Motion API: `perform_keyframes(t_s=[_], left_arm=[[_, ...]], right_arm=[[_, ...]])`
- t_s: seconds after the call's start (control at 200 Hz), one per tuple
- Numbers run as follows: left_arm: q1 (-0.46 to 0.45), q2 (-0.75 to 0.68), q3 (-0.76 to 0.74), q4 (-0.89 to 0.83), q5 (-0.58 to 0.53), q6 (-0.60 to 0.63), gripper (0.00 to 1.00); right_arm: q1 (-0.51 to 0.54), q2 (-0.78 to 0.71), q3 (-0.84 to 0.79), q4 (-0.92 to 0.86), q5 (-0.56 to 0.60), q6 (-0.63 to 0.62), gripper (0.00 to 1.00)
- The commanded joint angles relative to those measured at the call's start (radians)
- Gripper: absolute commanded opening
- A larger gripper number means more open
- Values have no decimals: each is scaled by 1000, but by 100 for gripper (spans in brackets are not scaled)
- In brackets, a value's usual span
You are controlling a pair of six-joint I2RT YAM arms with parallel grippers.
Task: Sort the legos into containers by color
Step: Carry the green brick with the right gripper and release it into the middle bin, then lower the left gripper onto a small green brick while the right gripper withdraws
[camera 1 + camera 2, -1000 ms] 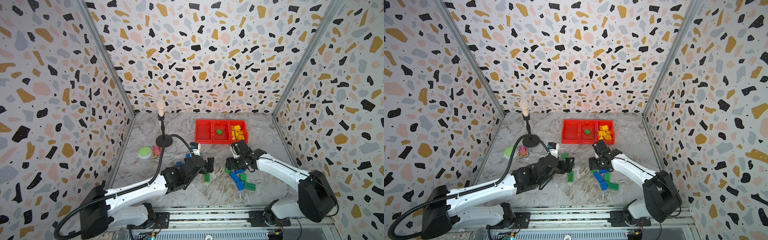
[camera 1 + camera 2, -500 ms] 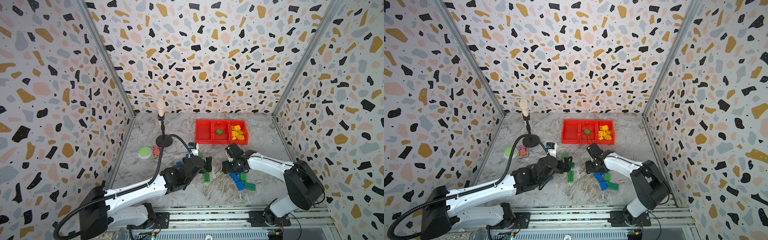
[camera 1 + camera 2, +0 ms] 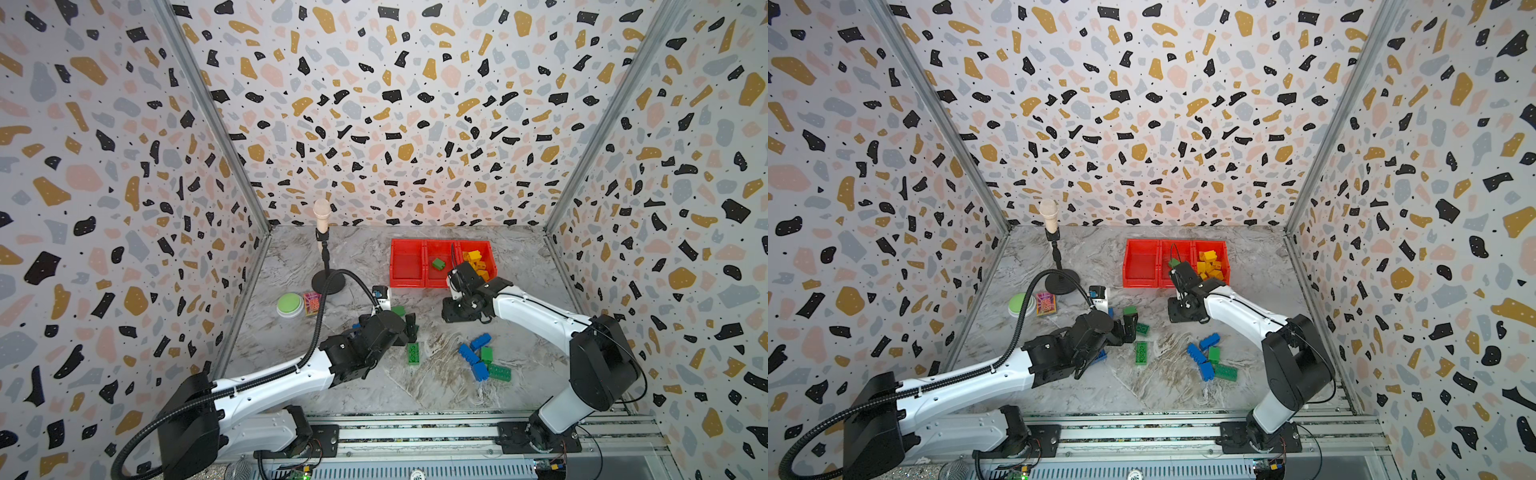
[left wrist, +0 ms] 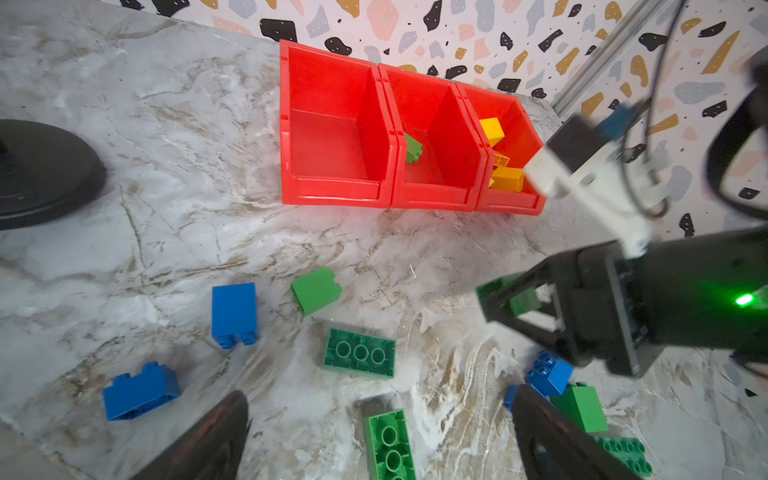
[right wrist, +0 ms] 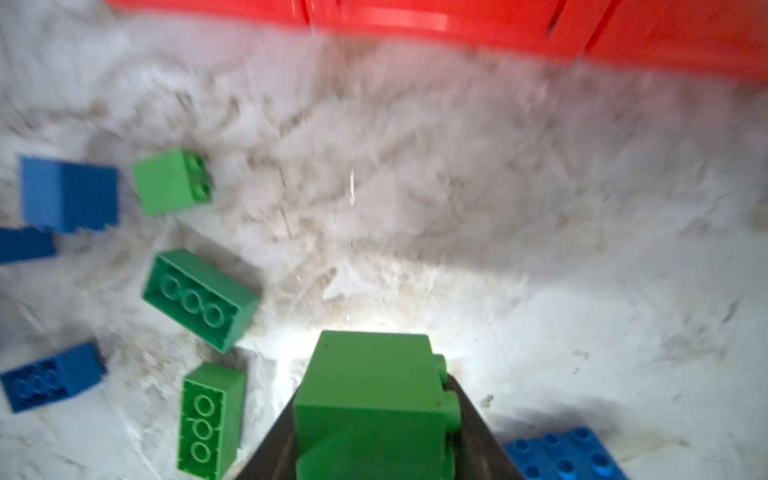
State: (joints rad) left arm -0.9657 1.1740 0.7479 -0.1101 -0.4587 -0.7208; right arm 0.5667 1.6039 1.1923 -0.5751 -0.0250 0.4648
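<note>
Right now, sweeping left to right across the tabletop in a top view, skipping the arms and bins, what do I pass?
Green button → patterned box → black stand base → long green brick lying alone → blue-and-green brick pile.

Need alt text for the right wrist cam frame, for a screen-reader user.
The right gripper grips a green brick close to the camera, over a marbled tabletop. Loose green bricks and blue bricks lie scattered nearby, and the red bins run blurred across the background.
</note>
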Motion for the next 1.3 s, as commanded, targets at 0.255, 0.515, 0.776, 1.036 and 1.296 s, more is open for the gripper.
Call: perform_keyframes(t_s=[0.255,0.515,0.776,1.036,1.296], left_arm=[[162,118,112,18,117,151,100],[235,228,183,1,182,184,100],[239,340,272,-48,227,207,100],[240,368,260,-43,254,138,98],[240,433,253,-83,225,-22,93]], right_arm=[[-147,342,521,-40,-40,-109,41],[-162,648,944,-165,-31,-132,48],[-176,678,980,-190,-45,-131,79],[-162,455,807,-163,-100,-137,90],[-96,148,481,-129,-69,-109,99]])
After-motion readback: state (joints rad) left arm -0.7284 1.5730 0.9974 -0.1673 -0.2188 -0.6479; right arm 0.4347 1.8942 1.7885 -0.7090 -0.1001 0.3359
